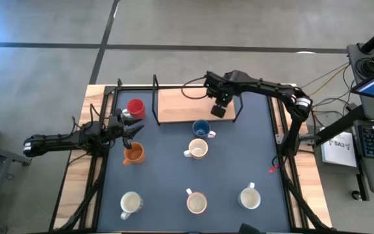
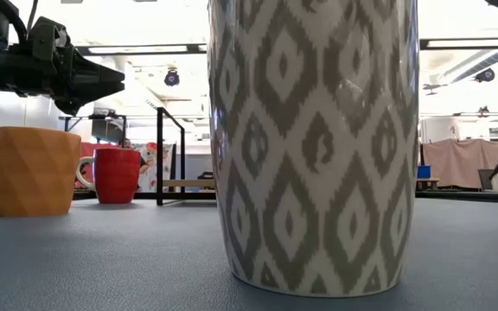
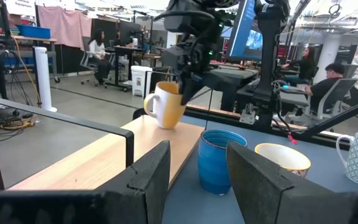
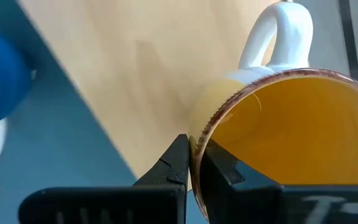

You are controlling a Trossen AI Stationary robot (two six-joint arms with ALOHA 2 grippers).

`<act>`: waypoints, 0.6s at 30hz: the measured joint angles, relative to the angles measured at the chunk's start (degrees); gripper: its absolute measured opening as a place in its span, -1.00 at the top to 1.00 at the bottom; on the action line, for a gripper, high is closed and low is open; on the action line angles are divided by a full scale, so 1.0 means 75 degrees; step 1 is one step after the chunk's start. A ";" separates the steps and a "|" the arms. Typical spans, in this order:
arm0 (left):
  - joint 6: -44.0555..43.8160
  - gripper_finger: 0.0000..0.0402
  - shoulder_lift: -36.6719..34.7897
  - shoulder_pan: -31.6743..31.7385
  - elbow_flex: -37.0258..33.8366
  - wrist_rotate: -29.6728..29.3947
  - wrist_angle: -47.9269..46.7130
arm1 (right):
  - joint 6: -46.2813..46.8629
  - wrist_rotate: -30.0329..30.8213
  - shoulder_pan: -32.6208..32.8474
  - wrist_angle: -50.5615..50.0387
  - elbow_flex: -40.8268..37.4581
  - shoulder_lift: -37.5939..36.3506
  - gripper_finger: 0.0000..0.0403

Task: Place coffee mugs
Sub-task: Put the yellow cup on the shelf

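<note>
R arm jaws pinching yellow mug [image 4: 291, 130] rim, lifted

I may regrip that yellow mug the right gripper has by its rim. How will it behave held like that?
The yellow mug looks glazed and hard, so it is probably slippery and rigid. The right gripper pinches only the thin rim at one side, so the mug likely wants to swing or tilt. In the left wrist view it hangs above the wooden board; a drop might chip it.

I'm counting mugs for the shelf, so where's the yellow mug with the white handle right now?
The yellow mug hangs tilted above the wooden shelf board at the table's far side, its rim pinched by the right pincer, just beyond the blue mug.
</note>
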 joint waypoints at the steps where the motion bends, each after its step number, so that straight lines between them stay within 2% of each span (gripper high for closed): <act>1: 0.0000 0.30 0.0000 0.0000 0.0001 0.0001 0.0000 | -0.0011 0.0000 -0.0086 0.0029 0.0000 0.0000 0.93; 9: 0.0000 0.30 0.0000 0.0001 0.0001 0.0000 -0.0002 | -0.0105 -0.0003 -0.0621 0.0485 0.0000 -0.0004 0.93; 18: 0.0000 0.30 0.0000 0.0001 0.0000 0.0001 -0.0001 | -0.0211 -0.0259 -0.0811 0.0546 0.0000 -0.0009 0.93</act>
